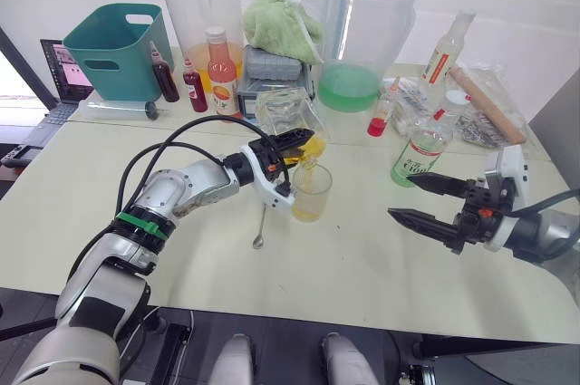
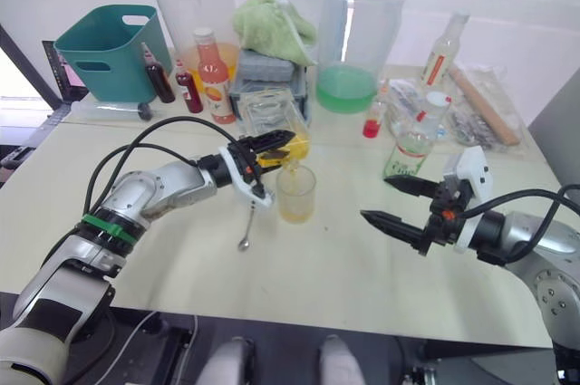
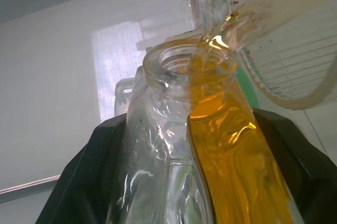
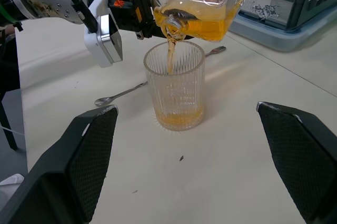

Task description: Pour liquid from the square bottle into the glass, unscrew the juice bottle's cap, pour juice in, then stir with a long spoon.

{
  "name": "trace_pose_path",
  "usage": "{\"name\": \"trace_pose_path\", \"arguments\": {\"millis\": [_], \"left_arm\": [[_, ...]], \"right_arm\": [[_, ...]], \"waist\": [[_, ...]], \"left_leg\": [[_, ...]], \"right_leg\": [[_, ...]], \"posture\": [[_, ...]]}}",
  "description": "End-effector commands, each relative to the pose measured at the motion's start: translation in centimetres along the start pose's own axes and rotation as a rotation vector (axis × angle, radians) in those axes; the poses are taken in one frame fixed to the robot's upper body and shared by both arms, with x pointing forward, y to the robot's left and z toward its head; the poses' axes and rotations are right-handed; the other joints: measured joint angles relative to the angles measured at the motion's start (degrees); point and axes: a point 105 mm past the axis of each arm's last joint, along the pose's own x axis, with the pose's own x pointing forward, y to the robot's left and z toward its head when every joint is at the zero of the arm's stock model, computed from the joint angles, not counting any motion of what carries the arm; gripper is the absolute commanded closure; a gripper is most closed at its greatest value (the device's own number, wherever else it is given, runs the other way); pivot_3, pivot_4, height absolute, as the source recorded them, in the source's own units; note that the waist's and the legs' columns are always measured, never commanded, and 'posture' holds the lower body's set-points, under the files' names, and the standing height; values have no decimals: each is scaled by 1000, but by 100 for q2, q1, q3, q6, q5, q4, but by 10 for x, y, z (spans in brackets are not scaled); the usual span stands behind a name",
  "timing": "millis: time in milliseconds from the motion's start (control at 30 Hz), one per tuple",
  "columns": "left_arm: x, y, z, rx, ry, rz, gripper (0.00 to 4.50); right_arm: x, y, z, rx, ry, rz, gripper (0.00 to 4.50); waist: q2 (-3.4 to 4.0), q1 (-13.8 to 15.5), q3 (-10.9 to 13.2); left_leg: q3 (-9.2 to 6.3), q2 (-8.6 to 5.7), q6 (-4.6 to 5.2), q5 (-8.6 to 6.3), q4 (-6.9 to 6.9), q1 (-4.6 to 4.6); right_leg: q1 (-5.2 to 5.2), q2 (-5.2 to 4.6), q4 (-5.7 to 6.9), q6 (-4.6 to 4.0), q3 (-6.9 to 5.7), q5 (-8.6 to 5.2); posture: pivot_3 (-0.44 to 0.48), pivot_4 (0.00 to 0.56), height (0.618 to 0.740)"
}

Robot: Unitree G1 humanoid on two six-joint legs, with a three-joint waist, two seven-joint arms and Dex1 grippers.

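The left gripper (image 1: 292,143) clamps the square bottle (image 4: 202,8) between its black fingers, tipped neck-down so a yellow stream falls into the glass (image 4: 175,88) just below the fingertips. The long spoon (image 4: 138,87) lies on the table (image 1: 362,249) left of the glass. The right gripper (image 1: 421,198) hovers with fingers spread, empty, the juice bottle (image 1: 419,151) just beyond them.
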Motion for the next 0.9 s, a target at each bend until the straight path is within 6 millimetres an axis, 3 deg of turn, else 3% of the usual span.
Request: {"name": "trace_pose_path", "arguments": {"millis": [33, 400, 800, 900], "left_arm": [[6, 46, -5, 78, -7, 154, 1698], [8, 58, -6, 51, 3, 184, 1698], [3, 63, -19, -300, 61, 206, 1698], [-1, 68, -35, -534, 129, 266, 1698]], "right_arm": [[0, 1, 9, -35, -32, 3, 16], [0, 0, 9, -35, -23, 12, 16], [1, -2, 6, -29, -5, 22, 16], [3, -2, 6, -28, -1, 34, 16]], "waist": [[0, 0, 0], [0, 1, 0], [0, -20, 0], [0, -19, 0]], "left_leg": [[0, 0, 0, 0, 0, 0], [0, 0, 0, 0, 0, 0], [0, 0, 0, 0, 1, 0], [0, 0, 0, 0, 1, 0]], "right_leg": [[0, 0, 0, 0, 0, 0], [0, -1, 0, 0, 0, 0], [-1, 0, 2, 0, 0, 0], [0, -1, 3, 0, 0, 0]], "posture": [[0, 150, 723], [0, 150, 723], [0, 150, 723], [0, 150, 723]]}}
